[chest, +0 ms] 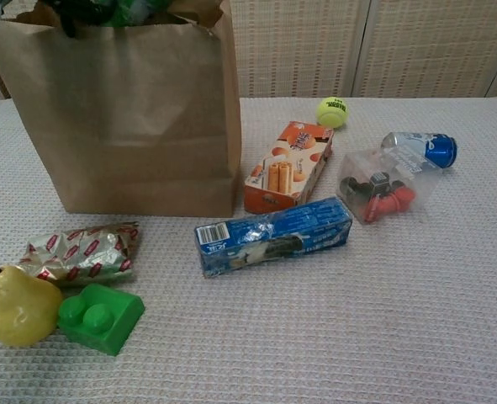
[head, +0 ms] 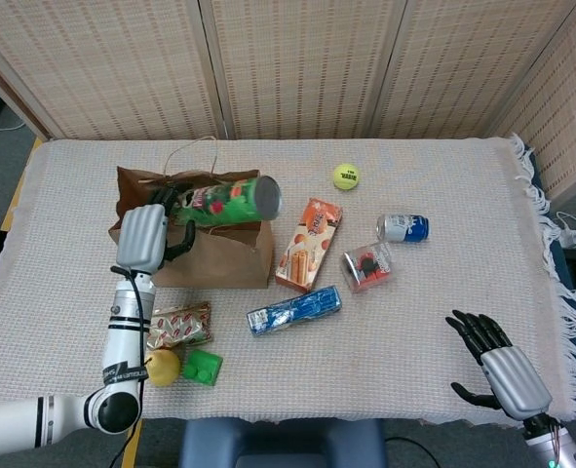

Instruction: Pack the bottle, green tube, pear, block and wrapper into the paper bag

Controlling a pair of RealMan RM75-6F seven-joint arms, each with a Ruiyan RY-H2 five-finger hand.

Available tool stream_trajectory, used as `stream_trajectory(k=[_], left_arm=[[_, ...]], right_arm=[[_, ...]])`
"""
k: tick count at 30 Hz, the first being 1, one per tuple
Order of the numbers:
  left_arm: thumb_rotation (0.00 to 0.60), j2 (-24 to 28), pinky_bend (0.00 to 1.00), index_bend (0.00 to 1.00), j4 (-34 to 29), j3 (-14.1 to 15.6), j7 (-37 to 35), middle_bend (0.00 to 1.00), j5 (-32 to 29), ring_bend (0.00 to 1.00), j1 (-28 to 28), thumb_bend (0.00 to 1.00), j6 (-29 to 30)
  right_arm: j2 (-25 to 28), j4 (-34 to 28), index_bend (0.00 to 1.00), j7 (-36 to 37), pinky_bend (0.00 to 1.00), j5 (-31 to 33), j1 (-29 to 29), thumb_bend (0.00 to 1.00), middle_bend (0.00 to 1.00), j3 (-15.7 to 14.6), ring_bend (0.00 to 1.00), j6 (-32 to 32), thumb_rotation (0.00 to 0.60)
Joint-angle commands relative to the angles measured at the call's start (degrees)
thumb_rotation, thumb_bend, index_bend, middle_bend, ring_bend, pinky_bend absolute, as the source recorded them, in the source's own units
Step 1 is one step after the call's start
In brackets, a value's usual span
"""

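Across the counter, a woven cloth runs out to a fringed right edge, with most of its bare room on the right and front. Toward the left stands the bag, mouth open upward, its handles loose at the rim.

Over that mouth the left hand is letting go of the green tube, which lies tilted with its capped end jutting past the bag's right rim. It hangs above the opening, not inside, so I judge this first item as arriving but not yet packed; nothing can be seen inside the bag. The chest view shows only a green patch at the bag's top edge.

Four items are left, by my reading. The bottle lies on its side well to the right. The wrapper, pear and block cluster near the front edge, just in front of the bag, the pear touching the block; they sit close to the left arm.

Other things lie between: a blue pack, an orange box just beside the bag, a clear pouch and a ball.

At the front right corner the right hand rests empty, fingers spread, near the fringe.
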Motion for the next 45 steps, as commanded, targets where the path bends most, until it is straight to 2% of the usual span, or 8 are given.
stream_trajectory(k=[1,4,12,24,31,39,41,45], left_arm=[[0.600,-0.9,0.23,0.00,1.3,0.6,0.8,0.01,0.6,0.04,-1.0,0.39,-0.5],[0.600,-1.1,0.20,0.00,1.9,0.9,1.1,0.00,1.0,0.01,-1.4,0.38,-0.5],[0.600,0.6,0.20,0.00,0.7,0.7,-1.0,0.00,1.2,0.01,0.1,0.39,0.3],[0.600,9.0,0.22,0.10,1.0,2.7,-9.1,0.01,5.5,0.04,7.5,0.45,0.8],[0.600,17.5,0.23,0.12,3.3,7.7,-20.3,0.02,10.1,0.05,17.0,0.45,-0.4],[0.600,21.0,0.23,0.12,8.9,15.8,-28.3,0.02,25.8,0.05,23.9,0.46,2.5],[0.600,21.5,0.22,0.12,10.6,17.9,-29.2,0.03,29.7,0.05,24.3,0.50,1.9],[0.600,22.5,0.22,0.10,11.3,19.5,-29.4,0.04,33.8,0.04,23.0,0.65,-1.3]], right_arm=[[0.0,0.0,0.00,0.1,0.03,-0.3,0.0,0.12,0.00,0.0,0.00,0.2,0.600],[0.0,0.2,0.00,0.0,0.03,-0.6,0.0,0.12,0.00,-0.2,0.00,0.3,0.600],[-0.2,0.3,0.00,-0.3,0.03,-0.6,-0.1,0.12,0.00,-0.2,0.00,0.5,0.600],[-0.2,0.4,0.00,-0.6,0.03,-0.5,-0.3,0.12,0.00,-0.3,0.00,0.6,0.600],[-0.5,0.4,0.00,-1.5,0.03,-0.9,-0.5,0.12,0.00,-0.5,0.00,0.8,0.600],[-0.7,0.4,0.00,-2.3,0.03,-0.4,-0.5,0.12,0.00,-0.4,0.00,0.4,0.600],[-0.8,0.3,0.00,-2.6,0.03,-0.4,-0.5,0.12,0.00,-0.4,0.00,0.2,0.600],[-1.0,0.1,0.00,-3.4,0.03,-0.4,-0.4,0.12,0.00,-0.4,0.00,0.0,0.600]])
